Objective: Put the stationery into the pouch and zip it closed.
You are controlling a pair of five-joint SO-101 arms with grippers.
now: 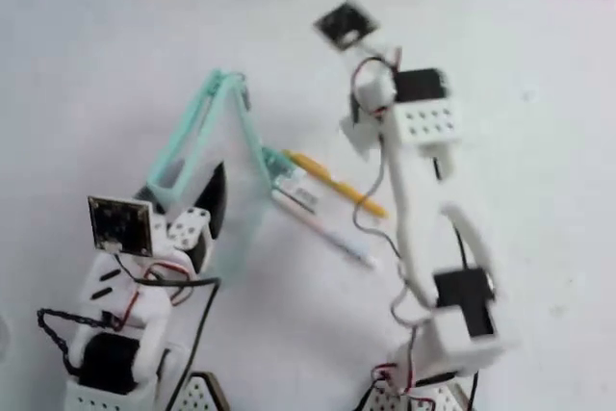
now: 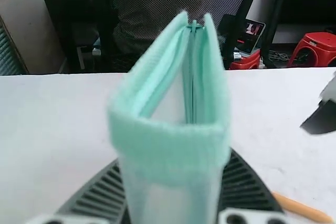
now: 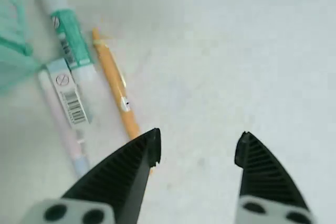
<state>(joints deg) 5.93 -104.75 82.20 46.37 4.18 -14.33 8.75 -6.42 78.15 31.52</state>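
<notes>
Packing looks unstarted: orange pencil (image 1: 337, 185) and pink pen (image 3: 68, 140) lie right of the open mint pouch (image 2: 173, 145) the left gripper (image 2: 173, 187) pinches; right gripper (image 3: 199, 136) gapes empty

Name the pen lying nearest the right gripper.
The orange pen: its end sits by the right gripper, while the pink pen and green-labelled one lie farther off.
</notes>
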